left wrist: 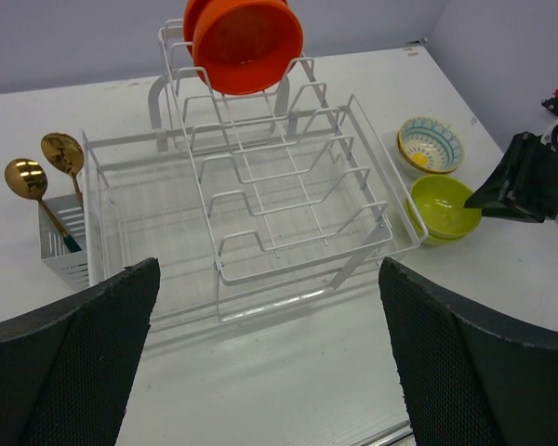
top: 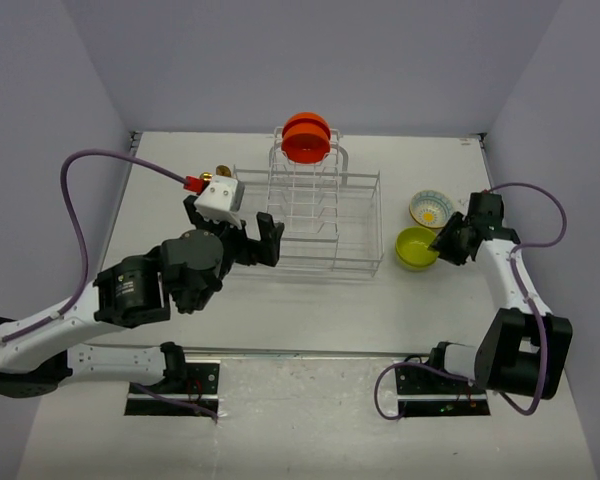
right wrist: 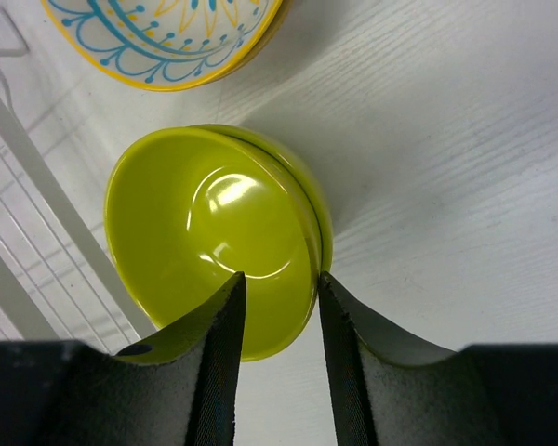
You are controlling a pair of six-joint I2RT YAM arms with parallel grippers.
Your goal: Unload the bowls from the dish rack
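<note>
**Right jaws released astride the lime-green bowl; two orange-red bowls in the rack**

The right jaws stand parted astride the near rim of the lime-green bowl (right wrist: 205, 223). One of the fingers (right wrist: 214, 372) reaches inside the bowl and stands clear of its wall, while the other sits against the outer side of the rim. The hold is slack, not clenched. In the right wrist view a second green rim shows just under the first, so this bowl seems to be nested in another of the same colour. It sits upright on the bench (top: 310, 310), just right of the near-right corner of the dish rack (top: 310, 268).

Just beyond it, farther from the arms, sits a pale patterned bowl (right wrist: 167, 37) with blue linework and a yellow centre. It is also upright on the bench, close beside the green one.

The left jaws are spread fully wide with nothing between their fingers (left wrist: 74, 372). They hang at the rack's near-left corner, facing along it.

In the rack, two orange-red bowls (left wrist: 246, 42) stand on edge, one behind the other, among the divider loops at the far end. The nearer loops hold nothing. At the rack's left side a small white cutlery holder (left wrist: 60, 237) carries two gold spoons (left wrist: 26, 178), bowls up.
</note>
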